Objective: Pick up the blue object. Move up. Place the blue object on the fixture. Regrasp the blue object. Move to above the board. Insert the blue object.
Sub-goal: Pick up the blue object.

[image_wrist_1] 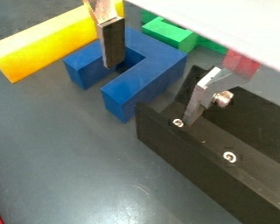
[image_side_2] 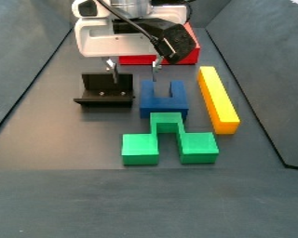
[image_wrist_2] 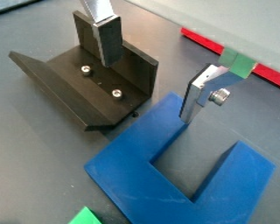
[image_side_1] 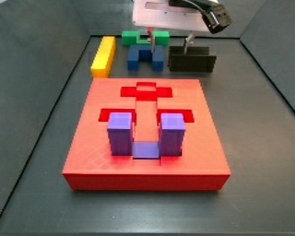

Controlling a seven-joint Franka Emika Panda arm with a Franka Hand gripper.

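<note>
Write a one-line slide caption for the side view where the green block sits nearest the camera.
Open pincer hangs over the gap between the black fixture and the blue block.

Lab test cell: grey walled enclosure [image_side_1: 254, 83], bolted fixture [image_side_2: 104, 90].

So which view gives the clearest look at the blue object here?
A side view: the blue object shows whole, its slot open between both prongs, with the hand above and to one side of it. In both wrist views it is close but partly cut off by a finger or the frame. In the remaining side view it is small and far.
</note>
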